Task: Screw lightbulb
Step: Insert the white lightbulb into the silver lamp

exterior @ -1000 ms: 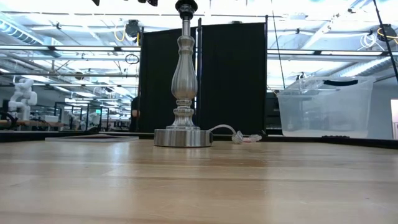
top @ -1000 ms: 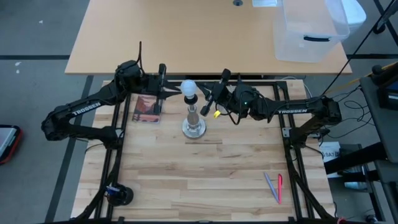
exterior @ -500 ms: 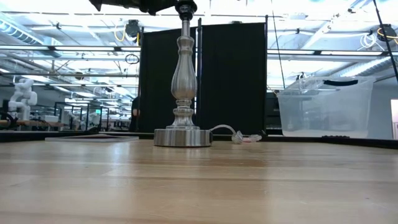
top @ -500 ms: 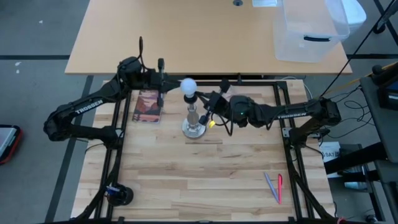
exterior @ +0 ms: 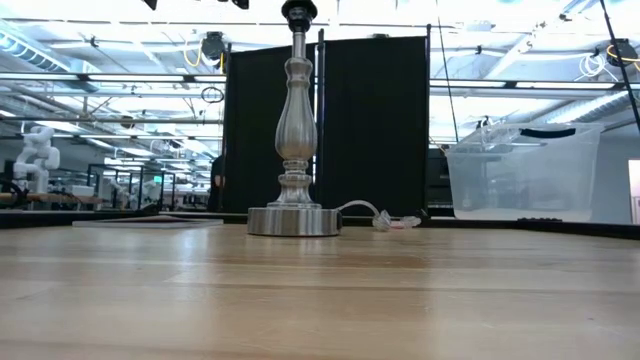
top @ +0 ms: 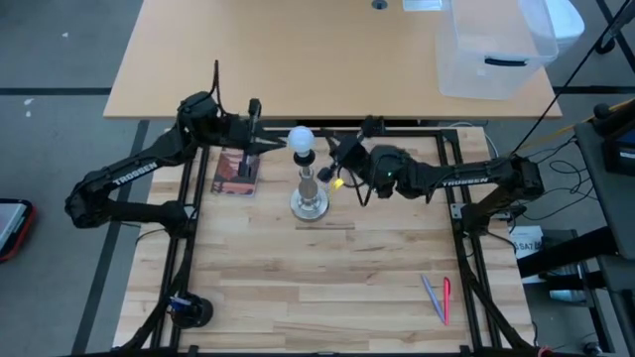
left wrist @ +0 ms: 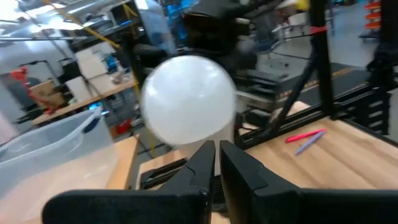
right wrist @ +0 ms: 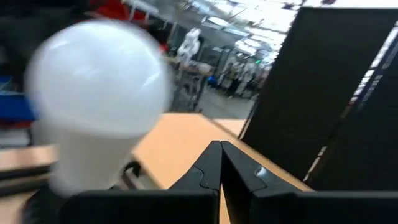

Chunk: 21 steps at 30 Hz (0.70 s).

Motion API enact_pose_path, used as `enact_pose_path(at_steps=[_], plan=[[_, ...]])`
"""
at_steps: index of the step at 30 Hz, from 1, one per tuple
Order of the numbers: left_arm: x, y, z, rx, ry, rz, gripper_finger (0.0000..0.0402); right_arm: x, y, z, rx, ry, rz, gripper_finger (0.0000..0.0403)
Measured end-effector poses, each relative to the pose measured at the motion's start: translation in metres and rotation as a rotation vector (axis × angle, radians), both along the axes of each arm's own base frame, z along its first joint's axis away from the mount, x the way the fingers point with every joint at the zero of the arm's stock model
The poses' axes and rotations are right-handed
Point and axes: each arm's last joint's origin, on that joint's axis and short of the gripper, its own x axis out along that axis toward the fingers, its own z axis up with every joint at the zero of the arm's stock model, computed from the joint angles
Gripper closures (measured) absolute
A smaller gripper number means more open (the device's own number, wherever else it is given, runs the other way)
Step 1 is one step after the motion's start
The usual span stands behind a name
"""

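The white lightbulb (top: 302,139) sits by its neck in the dark socket (exterior: 299,11) on top of the silver lamp stand (top: 310,203), which stands on its round base (exterior: 294,221) at the table's far middle. My left gripper (top: 281,147) comes level from the table's left, shut, with its tips at the bulb's lower side (left wrist: 188,99). My right gripper (top: 327,151) comes level from the right, shut. Its tips (right wrist: 221,149) stand beside the bulb (right wrist: 99,81), apart from it. My left gripper (left wrist: 216,149) has its shut fingertips (left wrist: 208,146) level against the underside of the bulb's round head, just over its neck. Whether they touch the glass I cannot tell.
A reddish booklet (top: 236,171) lies under the left arm. Pens (top: 438,297) lie near the table's right front, and a small dark object (top: 189,310) sits at the left front. A clear bin (top: 496,50) stands on the far desk. The lamp's cord (exterior: 375,214) trails behind its base.
My right gripper has swung about beside the bulb, first nearer to the lamp stand, then back, with its wrist turning. The bulb and the stand have stayed where they were. Both grippers have kept shut.
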Motion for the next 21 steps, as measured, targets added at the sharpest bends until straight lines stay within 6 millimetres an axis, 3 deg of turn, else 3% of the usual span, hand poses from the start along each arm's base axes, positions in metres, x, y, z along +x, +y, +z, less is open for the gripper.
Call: enact_pose_path(at_steps=[4, 11, 21], plan=[[0.005, -0.006, -0.001, -0.001, 0.004, -0.037, 0.0372, -0.001, -0.015, 0.006, -0.029, -0.041, 0.02, 0.0403], [0.01, -0.014, 0.002, 0.021, -0.029, -0.06, 0.0372, -0.002, -0.042, 0.006, 0.001, -0.09, 0.202, 0.0403], [0.024, -0.015, -0.002, 0.02, -0.034, -0.012, 0.0372, -0.001, -0.045, 0.008, 0.002, -0.117, 0.341, 0.0403]])
